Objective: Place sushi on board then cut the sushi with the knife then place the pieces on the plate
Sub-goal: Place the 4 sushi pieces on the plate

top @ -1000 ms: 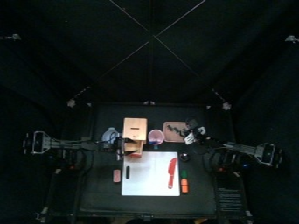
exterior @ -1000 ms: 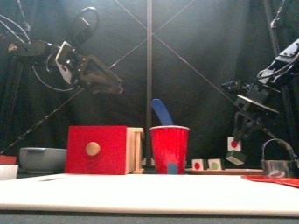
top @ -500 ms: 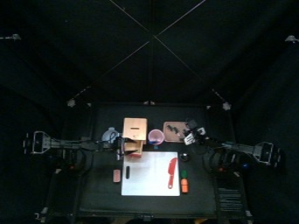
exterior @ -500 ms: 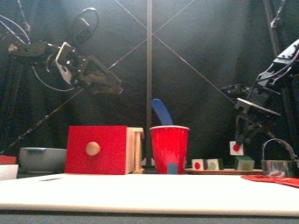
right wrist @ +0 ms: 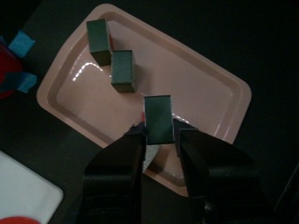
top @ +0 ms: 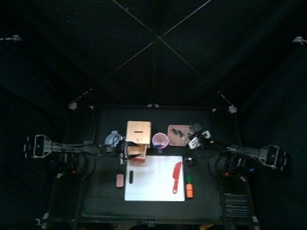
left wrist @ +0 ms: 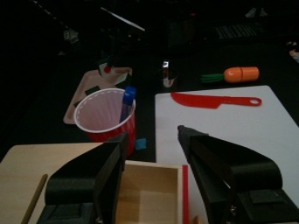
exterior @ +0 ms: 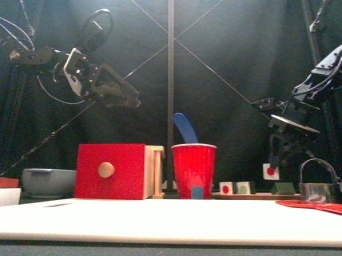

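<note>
Over the table's back right, top view: right gripper (top: 196, 137) hangs at the pink tray (top: 180, 128); left gripper (top: 129, 150) by the wooden box (top: 139, 133); red knife (top: 177, 171) lies on the white board (top: 150, 190).

Front view: a sushi piece (exterior: 271, 170) pinched in the right jaws, clear above the tray. Against a second ago the right arm sits a touch lower, the left unmoved.

Left wrist view: jaws spread, nothing between.

Right wrist view: jaws closed narrow on the piece's flat sides; two other pieces (right wrist: 119, 68) stand on the tray. Likely a light, stiff block, smooth-faced. Grip the flat faces squarely, mid-height, or it may twist out.
</note>
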